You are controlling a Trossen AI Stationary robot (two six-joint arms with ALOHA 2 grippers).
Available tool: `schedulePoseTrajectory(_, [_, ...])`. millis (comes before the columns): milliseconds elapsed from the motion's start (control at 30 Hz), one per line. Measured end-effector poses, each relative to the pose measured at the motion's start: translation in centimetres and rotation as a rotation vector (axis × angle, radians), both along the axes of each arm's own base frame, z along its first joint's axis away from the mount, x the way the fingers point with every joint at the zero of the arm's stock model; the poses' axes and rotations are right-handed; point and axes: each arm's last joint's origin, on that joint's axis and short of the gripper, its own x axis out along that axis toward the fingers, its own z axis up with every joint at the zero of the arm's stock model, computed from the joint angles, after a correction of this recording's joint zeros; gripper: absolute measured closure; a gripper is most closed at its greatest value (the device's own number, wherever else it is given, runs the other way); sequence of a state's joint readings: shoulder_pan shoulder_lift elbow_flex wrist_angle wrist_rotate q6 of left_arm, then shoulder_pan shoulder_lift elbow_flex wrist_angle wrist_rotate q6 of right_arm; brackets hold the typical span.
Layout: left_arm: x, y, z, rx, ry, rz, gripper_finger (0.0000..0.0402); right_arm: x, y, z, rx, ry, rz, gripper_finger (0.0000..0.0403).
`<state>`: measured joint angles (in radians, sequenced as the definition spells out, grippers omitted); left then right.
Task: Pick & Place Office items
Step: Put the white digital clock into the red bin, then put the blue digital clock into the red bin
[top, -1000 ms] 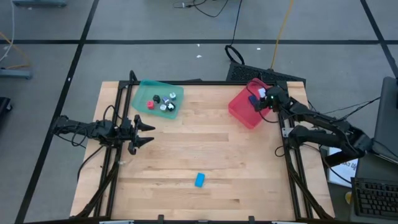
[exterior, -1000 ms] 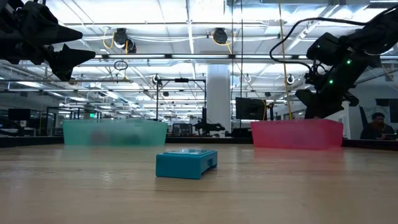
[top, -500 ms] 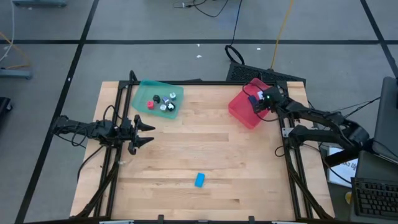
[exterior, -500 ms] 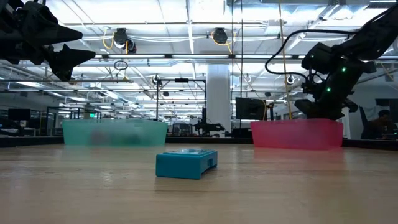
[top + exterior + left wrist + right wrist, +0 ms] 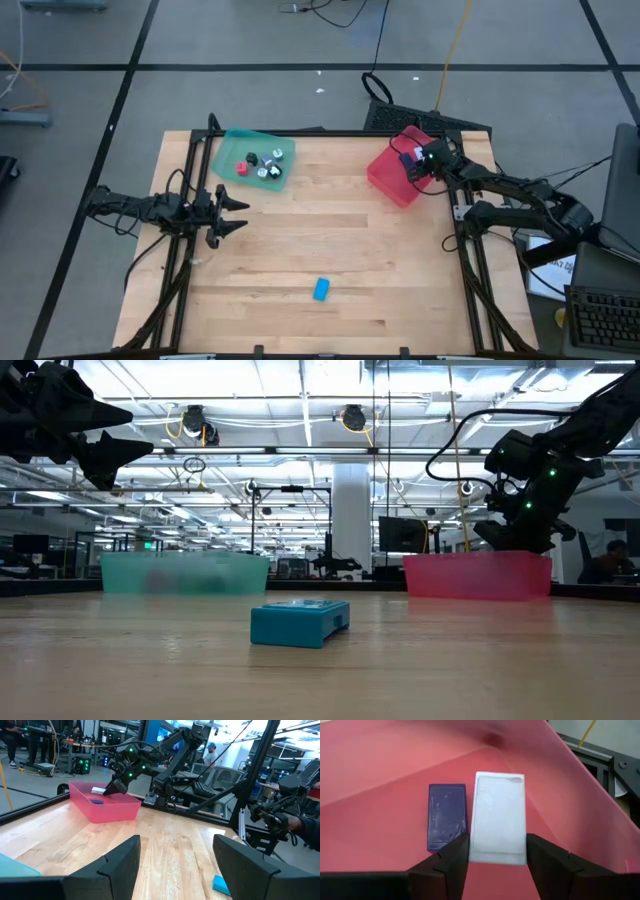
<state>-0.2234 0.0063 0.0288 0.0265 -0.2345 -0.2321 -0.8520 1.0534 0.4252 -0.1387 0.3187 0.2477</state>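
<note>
My right gripper [image 5: 418, 163] reaches into the red translucent tray [image 5: 385, 177], shut on a white block [image 5: 499, 810]. A dark blue block [image 5: 447, 816] lies flat on the tray's floor beside it. A bright blue block [image 5: 321, 289] lies flat on the table near its near edge, also seen in the low view [image 5: 299, 622]. The teal translucent tray [image 5: 228, 148] at the far left holds several small pieces, among them a red one [image 5: 242, 168]. My left gripper [image 5: 238, 212] hangs open above the table's left side, touching nothing. My right gripper pinches the white block's near end [image 5: 497, 847] between its two fingers [image 5: 451, 860], which lie along the block's long sides. It slants down into the red tray from the table's right. Whether the block rests on the tray's floor I cannot tell.
Bare wood lies between the two trays and around the bright blue block. Black frame rails [image 5: 190, 200] run along the table's left and right edges. The red tray's walls [image 5: 580, 800] stand close around my right gripper. People and other machines show in the room behind.
My right gripper has moved down, lower into the red tray, and has then kept still.
</note>
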Motion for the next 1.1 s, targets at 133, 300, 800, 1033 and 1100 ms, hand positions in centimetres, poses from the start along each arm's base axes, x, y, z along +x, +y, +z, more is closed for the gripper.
schedulePoseTrajectory(133, [0.0,0.0,0.0,0.0,0.0,0.0,0.0149,0.0,0.0,0.0,0.001,-0.001,0.0,0.0208])
schedulePoseTrajectory(300, [0.0,0.0,0.0,0.0,0.0,0.0,0.0149,0.0,0.0,0.0,0.001,-0.002,0.0,0.02])
schedulePoseTrajectory(800, [0.0,0.0,0.0,0.0,0.0,0.0,0.0149,2.7,0.5,1.3,-0.017,-0.301,0.19,0.0209])
schedulePoseTrajectory(1033, [0.0,0.0,0.0,0.0,0.0,0.001,0.0149,5.1,2.3,2.3,-0.051,-0.415,0.379,0.0213])
schedulePoseTrajectory(1100, [0.0,0.0,0.0,0.0,0.0,0.0,0.0149,5.7,3.1,2.6,-0.058,-0.444,0.426,0.0213])
